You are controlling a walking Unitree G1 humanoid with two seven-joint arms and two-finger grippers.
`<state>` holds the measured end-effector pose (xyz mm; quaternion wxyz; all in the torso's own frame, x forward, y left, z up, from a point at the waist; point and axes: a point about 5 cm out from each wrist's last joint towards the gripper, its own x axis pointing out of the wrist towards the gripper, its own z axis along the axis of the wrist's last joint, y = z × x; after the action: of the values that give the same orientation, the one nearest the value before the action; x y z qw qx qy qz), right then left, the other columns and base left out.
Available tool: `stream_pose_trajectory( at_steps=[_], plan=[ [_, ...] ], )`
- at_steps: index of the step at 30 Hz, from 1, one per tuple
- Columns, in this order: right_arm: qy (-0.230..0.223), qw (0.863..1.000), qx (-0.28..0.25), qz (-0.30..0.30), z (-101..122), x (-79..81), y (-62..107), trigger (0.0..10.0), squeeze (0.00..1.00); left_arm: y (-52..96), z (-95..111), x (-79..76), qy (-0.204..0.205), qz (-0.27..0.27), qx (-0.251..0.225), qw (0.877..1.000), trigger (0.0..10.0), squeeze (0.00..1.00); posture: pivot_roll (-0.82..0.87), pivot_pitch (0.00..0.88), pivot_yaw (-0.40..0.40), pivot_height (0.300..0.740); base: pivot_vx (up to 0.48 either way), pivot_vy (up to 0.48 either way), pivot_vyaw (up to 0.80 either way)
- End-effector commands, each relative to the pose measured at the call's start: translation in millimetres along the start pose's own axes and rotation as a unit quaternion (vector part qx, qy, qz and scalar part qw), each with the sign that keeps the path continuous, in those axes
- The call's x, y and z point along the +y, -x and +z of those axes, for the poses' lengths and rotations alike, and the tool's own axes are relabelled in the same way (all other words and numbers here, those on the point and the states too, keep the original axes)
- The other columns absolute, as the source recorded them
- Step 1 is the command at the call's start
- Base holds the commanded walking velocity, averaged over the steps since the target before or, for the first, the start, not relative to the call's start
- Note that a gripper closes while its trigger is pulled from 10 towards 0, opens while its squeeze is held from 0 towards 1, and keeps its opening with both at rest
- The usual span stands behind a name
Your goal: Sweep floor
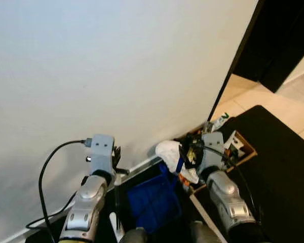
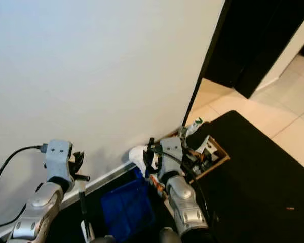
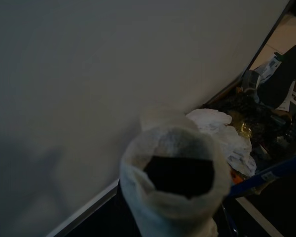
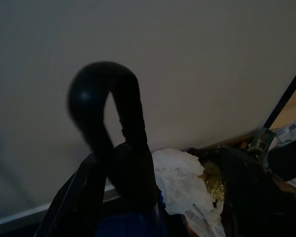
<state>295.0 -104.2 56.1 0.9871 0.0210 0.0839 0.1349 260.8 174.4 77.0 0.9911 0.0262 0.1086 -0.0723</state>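
Both tools are raised close to the white wall (image 1: 116, 76): the left tool (image 1: 116, 164) is clamped on a white-wrapped handle end (image 3: 172, 182) that juts toward its wrist camera, and the right tool (image 2: 151, 157) is closed on a black looped handle (image 4: 113, 128). By my reading these are the broom and the dustpan – the blue dustpan (image 1: 152, 200) sits on the floor below and between the two tools. Just beyond the right tool a cardboard box (image 2: 215, 152) holds crumpled white paper (image 4: 185, 187) and mixed rubbish, pressed against the wall's corner. Judging by this, the sweeping looks near its end or paused: the implements are in hand, but no brushing contact with the floor can be seen, and whether dirt remains cannot be told. Room is tight ahead, with wall and baseboard (image 1: 137, 167) right at the tools; the open space lies to the right tool's side – a dark mat (image 2: 253, 167) and pale tiles (image 2: 294, 136) past the doorway.
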Motion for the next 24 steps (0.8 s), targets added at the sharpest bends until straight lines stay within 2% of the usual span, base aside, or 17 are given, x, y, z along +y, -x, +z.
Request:
stream_pose_trajectory(
  at_steps=[1, 6, 7, 8, 9, 10, 11, 12, 24],
  plan=[
    [-0.003, 1.000, 0.017, -0.008, -9, -1.2, 0.7, 10.0, 0.00, 2.1, -8, 3.5, -0.006, 0.006, 0.018, 1.000, 10.0, 0.00, 0.16, 0.113, 0.018, 0.740, 0.000, 0.000, 0.00],
    [-0.001, 1.000, 0.026, -0.009, -12, -1.7, -4.1, 10.0, 0.00, 2.6, -9, 3.2, -0.005, 0.008, 0.018, 1.000, 10.0, 0.00, 0.17, 0.114, 0.017, 0.740, 0.000, 0.000, 0.00],
    [0.000, 1.000, 0.028, -0.008, -13, -1.6, -5.0, 7.4, 0.00, 2.9, -10, 3.0, -0.004, 0.008, 0.019, 1.000, 10.0, 0.00, 0.17, 0.114, 0.017, 0.740, 0.000, 0.000, 0.00],
    [0.001, 1.000, 0.029, -0.008, -14, -1.5, -5.8, 7.4, 0.00, 3.1, -10, 2.8, -0.004, 0.008, 0.019, 1.000, 10.0, 0.00, 0.17, 0.114, 0.017, 0.740, 0.000, 0.000, 0.00],
    [0.002, 1.000, 0.029, -0.007, -14, -1.4, -6.4, 2.7, 0.00, 3.2, -10, 2.5, -0.004, 0.008, 0.019, 1.000, 10.0, 0.00, 0.17, 0.114, 0.017, 0.740, 0.000, 0.000, 0.00],
    [0.002, 1.000, 0.029, -0.007, -14, -1.4, -6.4, 2.7, 0.00, 3.2, -10, 2.5, -0.004, 0.008, 0.019, 1.000, 10.0, 0.00, 0.17, 0.114, 0.017, 0.740, 0.000, 0.000, 0.00],
    [0.001, 1.000, 0.028, -0.006, -14, -1.6, -6.7, 1.8, 0.00, 3.1, -11, 1.9, -0.003, 0.008, 0.019, 1.000, 10.0, 0.00, 0.16, 0.113, 0.018, 0.740, 0.000, 0.000, 0.00],
    [0.000, 1.000, 0.021, -0.006, -14, -2.5, -9.1, 0.0, 0.00, 2.4, -11, 0.6, -0.003, 0.007, 0.019, 1.000, 10.0, 0.00, 0.16, 0.113, 0.018, 0.740, 0.000, 0.000, 0.00],
    [0.007, 1.000, -0.015, 0.012, -7, -4.1, -11.8, 0.0, 0.00, 0.7, -11, -0.9, -0.001, 0.005, 0.020, 1.000, 10.0, 0.00, 0.16, 0.114, 0.017, 0.740, 0.000, 0.000, 0.00]
  ],
)
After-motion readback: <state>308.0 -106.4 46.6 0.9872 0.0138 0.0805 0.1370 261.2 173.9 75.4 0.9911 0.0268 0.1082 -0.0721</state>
